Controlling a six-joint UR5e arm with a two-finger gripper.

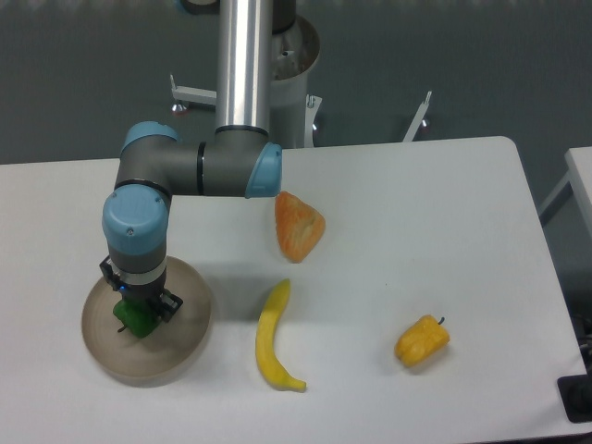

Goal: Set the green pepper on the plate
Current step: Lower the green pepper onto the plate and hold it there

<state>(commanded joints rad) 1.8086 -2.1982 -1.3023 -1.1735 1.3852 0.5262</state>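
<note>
Gripper (139, 307) points straight down over the plate (185, 347), my wrist hiding part of it from the camera. Green pepper (135, 319) sits between my 2 fingers, clamped there as far as I can see; whether it touches the plate surface, I cannot tell. Plate lies near the table's (416, 213) front-left corner. To its right: banana (272, 340), then an orange wedge-shaped piece (299, 226) further back, and a yellow-orange pepper (422, 340) well apart on the right.
</note>
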